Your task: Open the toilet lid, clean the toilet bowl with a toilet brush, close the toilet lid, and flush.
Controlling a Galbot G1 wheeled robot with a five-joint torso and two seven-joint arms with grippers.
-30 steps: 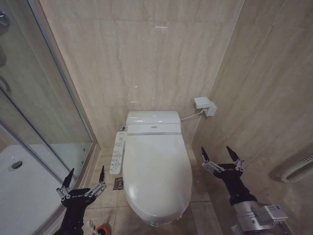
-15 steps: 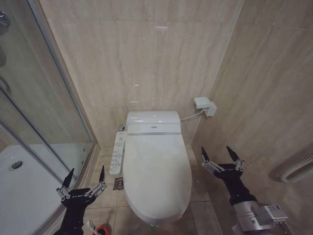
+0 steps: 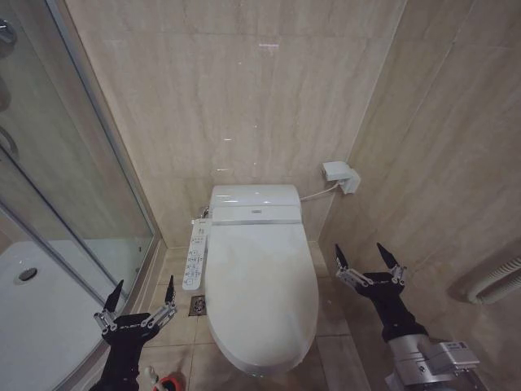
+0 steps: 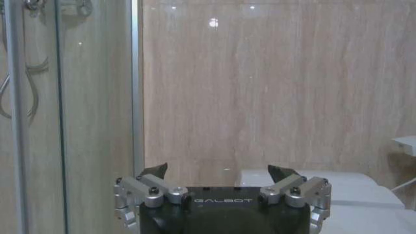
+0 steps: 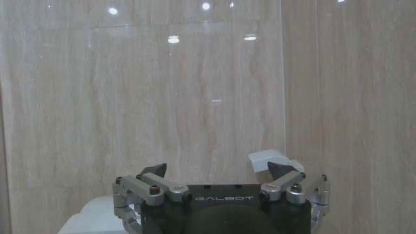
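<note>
Head view looks down; both wrist views face the tiled wall [image 4: 260,97].

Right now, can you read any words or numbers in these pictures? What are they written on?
"GALBOT" on the body of the left gripper.
"GALBOT" on the body of the right gripper.
Small white lettering on both gripper bodies in the head view: too small to read.
Button labels on the side control panel by the closed toilet lid: too small to read.
A small mark on the toilet's rear unit: too blurred to read.
</note>
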